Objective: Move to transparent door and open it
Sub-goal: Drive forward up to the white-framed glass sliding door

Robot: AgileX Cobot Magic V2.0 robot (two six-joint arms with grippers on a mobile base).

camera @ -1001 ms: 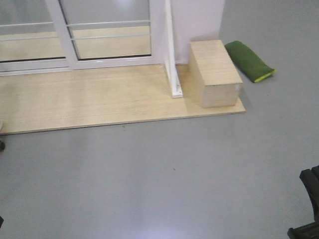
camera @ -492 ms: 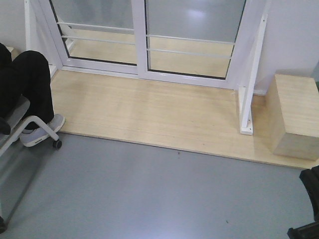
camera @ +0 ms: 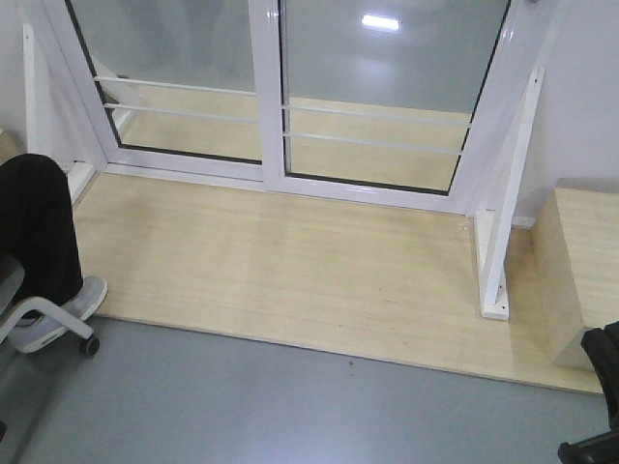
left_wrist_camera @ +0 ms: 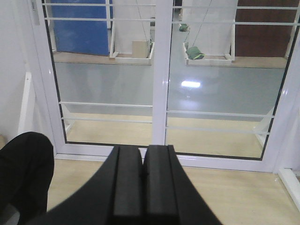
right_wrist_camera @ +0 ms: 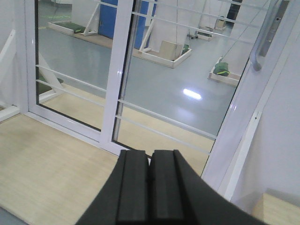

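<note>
The transparent door (camera: 387, 97) is the right-hand glass panel in a white frame with thin white bars, standing shut behind a pale wooden platform (camera: 290, 271). It also shows in the left wrist view (left_wrist_camera: 225, 70) and the right wrist view (right_wrist_camera: 178, 70). Its curved grey handle (right_wrist_camera: 268, 35) sits on the right stile, high up. My left gripper (left_wrist_camera: 143, 150) is shut and empty, pointing at the middle stile. My right gripper (right_wrist_camera: 150, 154) is shut and empty, well short of the door. Both are some way from the glass.
A glass panel (camera: 164, 68) stands to the left. A seated person's black-trousered legs (camera: 39, 232) and a chair castor (camera: 87, 343) are at the left. A white brace (camera: 508, 213) and a wooden box (camera: 580, 280) stand at the right. Grey floor (camera: 242, 406) lies in front.
The view has swung left and closer to the door. The wooden box now shows at the right edge, the green cushion left view, and the seated person came in at the left.
</note>
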